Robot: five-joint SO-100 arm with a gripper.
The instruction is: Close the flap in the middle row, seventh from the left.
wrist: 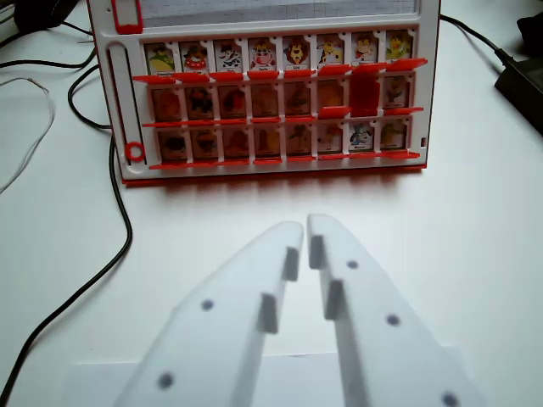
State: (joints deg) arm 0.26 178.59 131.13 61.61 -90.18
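A red-and-white plastic game board [271, 93] with three rows of small square picture flaps is seen standing on a smooth white tabletop [424, 254]. Cartoon animal faces are printed on the cards; the hinge rails are made of glossy red plastic. In the middle row, the seventh flap from the wrist view's left [365, 91] is shown as a solid red rectangle, set upright, unlike its picture-bearing neighbours. A red slider ring [134, 153] sits in a slot along the board's left edge. Thin black cables [102, 254] are curved across the table to the left. At the bottom of the view, the matte white, wedge-shaped printed gripper [305, 227] is held with its tips almost together, a narrow gap between them, nothing being grasped. It is kept well apart from the board.
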